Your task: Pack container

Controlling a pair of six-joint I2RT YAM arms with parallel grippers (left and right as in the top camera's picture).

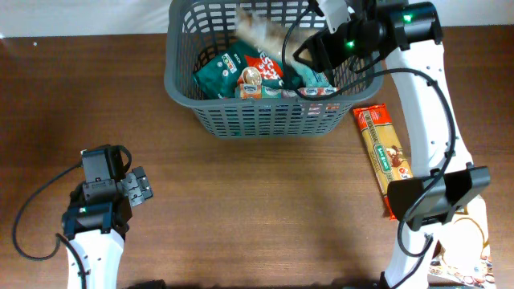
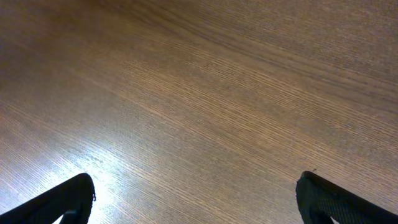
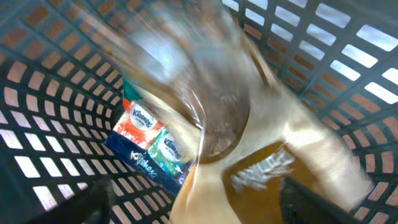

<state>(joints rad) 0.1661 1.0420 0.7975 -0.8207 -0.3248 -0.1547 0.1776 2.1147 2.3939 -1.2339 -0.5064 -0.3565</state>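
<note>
1. Basket (image 1: 241,120) sits at the far edge of the table (image 1: 241,209), a bit right of centre, upright.
2. Inside it: teal packets (image 1: 229,68) with red and orange ones over the floor, and a Kleenex pack (image 3: 149,146) lying flat near one wall.
3. Right gripper (image 1: 299,48) reaches in over the basket's far right corner, pointing down into it.
4. Right wrist view: right fingers (image 3: 93,205) are wide apart at the bottom corners. A clear bag (image 3: 211,106) with brownish contents fills the gap between them.
5. The bag is badly smeared in both views. Can't tell if either finger touches it, or what's in it.
6. Left gripper (image 1: 138,188) is over bare table at the near left, well apart from the basket.
7. Left fingers (image 2: 68,196) are wide, with only wood grain between them.
8. Long orange pasta box (image 1: 384,152) lies flat on the table just right of the basket, outside it, its long side running away from the arms.
9. Flat printed item (image 1: 474,241) lies at the near right corner beside the right arm's base. Too small to read.
</note>
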